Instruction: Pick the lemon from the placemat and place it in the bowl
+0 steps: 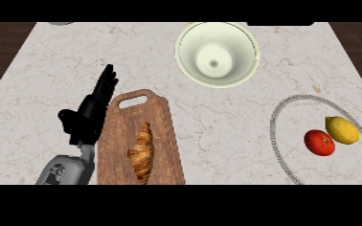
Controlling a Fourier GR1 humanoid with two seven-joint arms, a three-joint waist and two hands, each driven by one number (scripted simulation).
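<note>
Lying beside a tomato (320, 142) on the placemat (283, 105), lemon (343, 129) (bowl (217, 53) bare; left hand (90, 111) open-fingered).

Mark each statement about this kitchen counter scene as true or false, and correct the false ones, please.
1. The lemon lies inside the bowl. False: it lies on the placemat, far from the bowl.
2. A tomato lies beside the lemon. True.
3. The left hand holds the croissant. False: the hand is open beside the cutting board and holds nothing.
4. The croissant lies on the cutting board. True.
5. The right hand is above the lemon. False: no right hand shows in the head view.
</note>
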